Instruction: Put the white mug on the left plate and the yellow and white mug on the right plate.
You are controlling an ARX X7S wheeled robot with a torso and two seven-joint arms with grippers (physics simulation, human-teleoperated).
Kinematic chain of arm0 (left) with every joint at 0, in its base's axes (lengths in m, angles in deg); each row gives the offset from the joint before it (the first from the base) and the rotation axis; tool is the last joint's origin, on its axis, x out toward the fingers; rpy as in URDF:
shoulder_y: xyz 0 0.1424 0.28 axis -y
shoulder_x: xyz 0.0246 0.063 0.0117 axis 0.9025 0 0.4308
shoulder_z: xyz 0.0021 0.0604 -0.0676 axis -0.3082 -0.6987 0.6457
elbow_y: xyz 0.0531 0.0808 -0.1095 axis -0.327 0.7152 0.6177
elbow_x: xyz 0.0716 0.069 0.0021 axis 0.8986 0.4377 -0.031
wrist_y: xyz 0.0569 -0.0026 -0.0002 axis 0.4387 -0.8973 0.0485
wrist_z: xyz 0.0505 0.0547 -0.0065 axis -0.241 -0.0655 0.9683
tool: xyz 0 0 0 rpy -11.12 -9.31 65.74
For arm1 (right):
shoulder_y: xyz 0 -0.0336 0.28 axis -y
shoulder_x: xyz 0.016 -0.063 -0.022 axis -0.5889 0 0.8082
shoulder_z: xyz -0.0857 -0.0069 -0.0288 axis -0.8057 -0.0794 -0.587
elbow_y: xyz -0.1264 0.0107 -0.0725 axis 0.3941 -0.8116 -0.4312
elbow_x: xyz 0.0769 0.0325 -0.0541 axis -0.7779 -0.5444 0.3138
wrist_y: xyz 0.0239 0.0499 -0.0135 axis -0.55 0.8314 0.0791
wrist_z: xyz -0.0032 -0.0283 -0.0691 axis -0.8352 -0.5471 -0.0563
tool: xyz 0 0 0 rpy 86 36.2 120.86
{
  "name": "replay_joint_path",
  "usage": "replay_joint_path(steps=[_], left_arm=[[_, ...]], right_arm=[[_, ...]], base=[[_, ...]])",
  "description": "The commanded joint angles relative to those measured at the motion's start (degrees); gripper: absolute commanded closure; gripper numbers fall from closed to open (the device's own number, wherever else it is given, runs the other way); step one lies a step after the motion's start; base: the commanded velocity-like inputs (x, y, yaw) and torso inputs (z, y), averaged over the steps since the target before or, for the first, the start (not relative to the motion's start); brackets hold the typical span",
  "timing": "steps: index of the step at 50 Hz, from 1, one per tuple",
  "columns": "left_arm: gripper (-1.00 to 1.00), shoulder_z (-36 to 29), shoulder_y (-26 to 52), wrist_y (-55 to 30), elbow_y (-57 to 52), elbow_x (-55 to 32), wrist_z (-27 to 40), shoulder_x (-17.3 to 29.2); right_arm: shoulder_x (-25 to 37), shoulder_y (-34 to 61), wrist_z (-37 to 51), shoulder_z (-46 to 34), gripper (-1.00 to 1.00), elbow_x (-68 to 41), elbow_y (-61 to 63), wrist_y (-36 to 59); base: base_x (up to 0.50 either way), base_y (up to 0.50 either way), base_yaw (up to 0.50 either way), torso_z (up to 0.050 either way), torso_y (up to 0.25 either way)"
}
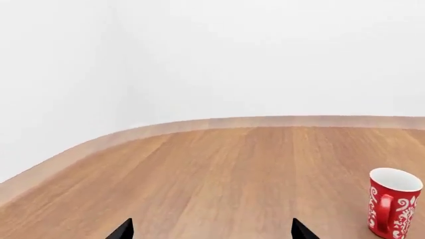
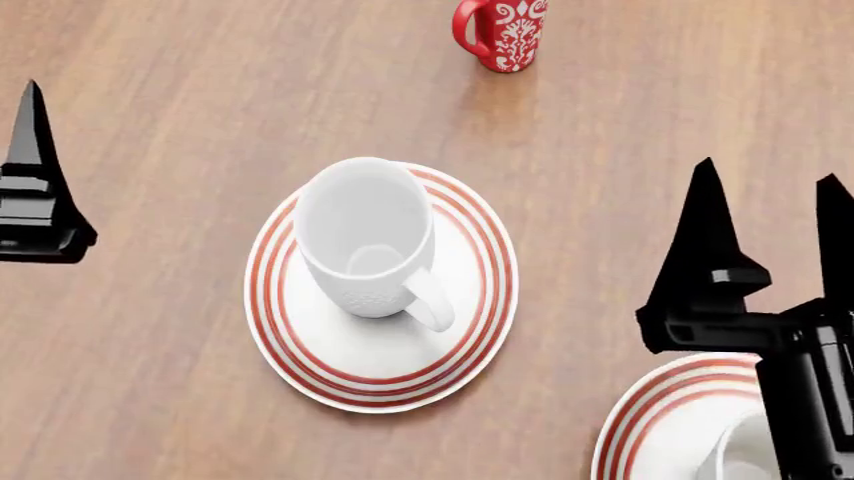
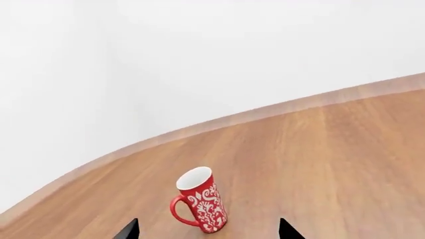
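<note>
Wooden desk point(image 2: 174, 380), light brown grain, rounded edge seen in the wrist views. Resting directly on it: left plate point(image 2: 461, 365) at centre, right plate point(image 2: 654, 420) at the near right, red patterned mug point(image 2: 510, 35) upright at the far side.

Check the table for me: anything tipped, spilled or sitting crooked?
Nothing stands out. The white mug sits upright on the left plate, the red mug stands upright on the table, and nothing is spilled.

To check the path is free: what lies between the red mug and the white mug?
Only bare wooden table in the head view; the red mug stands beyond the white mug on its plate.
</note>
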Motion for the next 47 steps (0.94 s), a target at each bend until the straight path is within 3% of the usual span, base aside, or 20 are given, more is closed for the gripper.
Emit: replay_joint_path(steps=[1,12,47], left_arm=[[-1.0,1.9,6.2,-7.5,-4.5,-4.0,1.9,1.8],[-1.0,4.3,9.1,-11.8,-9.2,-8.1,3.8,2.8],[-1.0,4.8,13.6,-14.0,-10.5,-10.9,4.8,2.9]], right_arm=[[0.6,0.1,2.0,3.0,-1.0,-5.5,6.6,2.2],[2.2,-0.3,5.9,9.2,-1.0,-17.8,15.6,7.6],[3.9,-2.7,6.5,16.2,-1.0,-31.7,20.8,6.4]], base=[[0.0,0.0,0.0,0.0,0.0],[0.0,0.0,0.0,0.0,0.0],[0.0,0.0,0.0,0.0,0.0]])
